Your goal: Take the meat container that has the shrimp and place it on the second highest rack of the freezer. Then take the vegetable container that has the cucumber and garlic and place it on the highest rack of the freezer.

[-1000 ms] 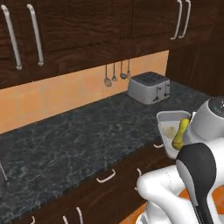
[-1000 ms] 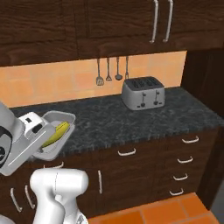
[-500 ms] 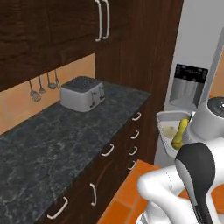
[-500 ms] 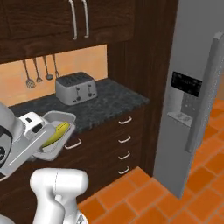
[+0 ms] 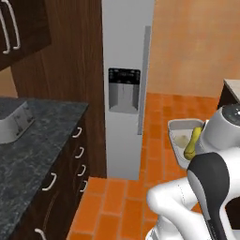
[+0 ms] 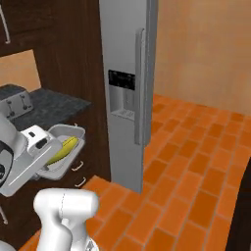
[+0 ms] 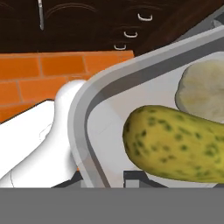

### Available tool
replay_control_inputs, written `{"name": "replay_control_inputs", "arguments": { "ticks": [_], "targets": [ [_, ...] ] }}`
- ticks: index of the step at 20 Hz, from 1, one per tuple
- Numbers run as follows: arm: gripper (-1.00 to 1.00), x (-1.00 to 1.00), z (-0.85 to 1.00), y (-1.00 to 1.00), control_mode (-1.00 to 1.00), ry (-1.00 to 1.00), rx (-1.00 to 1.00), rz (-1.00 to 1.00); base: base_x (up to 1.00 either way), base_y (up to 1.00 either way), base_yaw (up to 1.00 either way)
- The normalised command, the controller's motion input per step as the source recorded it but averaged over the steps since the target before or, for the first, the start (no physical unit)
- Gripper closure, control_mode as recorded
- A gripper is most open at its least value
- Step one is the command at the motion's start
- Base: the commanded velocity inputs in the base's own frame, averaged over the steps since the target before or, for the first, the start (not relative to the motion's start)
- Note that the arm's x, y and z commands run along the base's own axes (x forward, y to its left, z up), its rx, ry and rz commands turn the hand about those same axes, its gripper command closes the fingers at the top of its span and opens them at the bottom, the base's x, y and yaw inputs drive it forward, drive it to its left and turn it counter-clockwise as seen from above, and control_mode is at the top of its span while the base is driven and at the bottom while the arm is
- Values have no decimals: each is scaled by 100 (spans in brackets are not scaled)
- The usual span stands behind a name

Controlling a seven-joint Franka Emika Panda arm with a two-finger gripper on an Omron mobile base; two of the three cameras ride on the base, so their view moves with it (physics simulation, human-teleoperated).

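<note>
**Vegetable tray in hand, freezer door open**

Left base view: the tray (image 5: 177,140) with the cucumber (image 5: 191,144) rides at the arm's end, well short of the freezer (image 5: 125,56). Step 2 looks underway; placing remains.

Right base view: the door handle (image 6: 139,86) and open door show clearly.

Hand view: the garlic (image 7: 202,89) lies beside the cucumber; the tool (image 7: 135,178) grips the tray rim.

You see an orange tile floor (image 6: 196,162) under a plain peach wall (image 6: 206,49). Dark wood cabinets (image 5: 61,51) stand on your left, with drawers (image 5: 61,187) carrying pale curved handles under a speckled dark countertop (image 5: 33,140). A silver toaster (image 6: 14,100) sits on it.
</note>
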Motion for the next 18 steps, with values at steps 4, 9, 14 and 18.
{"name": "replay_control_inputs", "arguments": {
  "ticks": [4, 9, 14, 18],
  "targets": [
    [100, 0, 0, 0, 100, 0, 0, 0, 1, -49, -49],
    [100, 0, 0, 0, 100, 0, 0, 0, 31, -32, -40],
    [100, 0, 0, 0, 100, 0, 0, 0, 74, -28, -35],
    [100, 0, 0, 0, 100, 0, 0, 0, 74, -48, -31]
  ]
}}
